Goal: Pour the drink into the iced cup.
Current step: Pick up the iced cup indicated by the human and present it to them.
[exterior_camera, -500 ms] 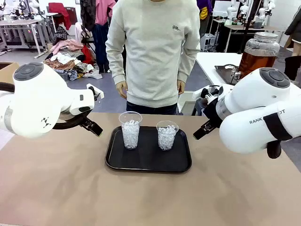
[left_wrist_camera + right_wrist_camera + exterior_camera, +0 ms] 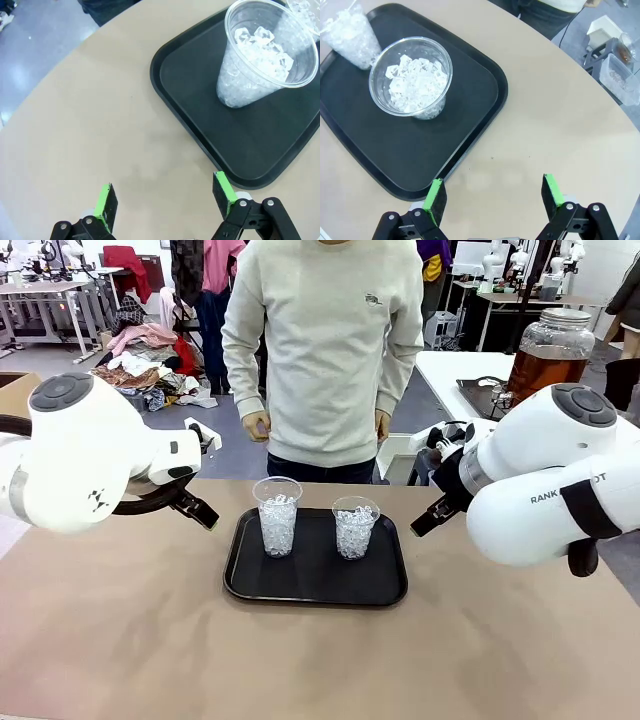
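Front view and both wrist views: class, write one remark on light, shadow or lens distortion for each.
Front view: even light, with only soft, faint shadows on the table. Left wrist view: the wide-angle lens bows the table's edge into a curve, yet the ice in the near cup stays sharp. Right wrist view: the same bowing, and a pale sheen runs along the rim of the tray.

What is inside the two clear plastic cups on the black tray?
Ice cubes fill the taller clear plastic cup and the shorter clear plastic cup; no amber liquid shows. The ice covers each cup's bottom.
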### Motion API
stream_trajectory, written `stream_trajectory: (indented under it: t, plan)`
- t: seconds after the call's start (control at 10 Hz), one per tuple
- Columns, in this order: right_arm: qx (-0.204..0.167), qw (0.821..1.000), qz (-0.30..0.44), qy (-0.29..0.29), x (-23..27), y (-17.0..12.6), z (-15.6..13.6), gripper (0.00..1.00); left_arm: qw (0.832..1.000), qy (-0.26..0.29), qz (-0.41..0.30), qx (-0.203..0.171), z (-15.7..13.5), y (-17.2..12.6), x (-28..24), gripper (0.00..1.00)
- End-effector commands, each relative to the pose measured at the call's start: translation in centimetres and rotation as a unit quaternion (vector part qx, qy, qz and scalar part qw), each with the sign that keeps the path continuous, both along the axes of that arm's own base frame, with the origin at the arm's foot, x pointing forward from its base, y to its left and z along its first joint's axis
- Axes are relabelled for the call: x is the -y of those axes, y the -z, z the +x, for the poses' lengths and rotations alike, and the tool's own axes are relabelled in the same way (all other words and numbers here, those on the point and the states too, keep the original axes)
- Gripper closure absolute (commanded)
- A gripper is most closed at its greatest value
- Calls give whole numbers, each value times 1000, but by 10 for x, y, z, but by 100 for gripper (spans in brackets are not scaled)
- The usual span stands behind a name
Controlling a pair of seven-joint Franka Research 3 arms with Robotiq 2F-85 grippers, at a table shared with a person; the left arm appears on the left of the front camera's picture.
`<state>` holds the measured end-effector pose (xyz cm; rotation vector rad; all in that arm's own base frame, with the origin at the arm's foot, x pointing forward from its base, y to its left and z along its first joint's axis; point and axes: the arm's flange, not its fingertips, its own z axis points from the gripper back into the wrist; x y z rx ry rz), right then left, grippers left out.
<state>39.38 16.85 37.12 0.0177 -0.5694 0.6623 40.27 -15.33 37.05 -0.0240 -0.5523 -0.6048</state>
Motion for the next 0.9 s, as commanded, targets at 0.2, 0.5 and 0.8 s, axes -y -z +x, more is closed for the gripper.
stream_trajectory:
  t: [0.2, 0.5, 0.8]
  plan:
    - [0, 1000, 1, 1, 0, 0, 0, 0, 1000, -1, 0, 0, 0, 0, -1, 0]
    - [0, 1000, 1, 1, 0, 0, 0, 0, 1000, -1, 0, 0, 0, 0, -1, 0]
    - [0, 1000, 1, 1, 0, 0, 0, 0, 1000, -1, 0, 0, 0, 0, -1, 0]
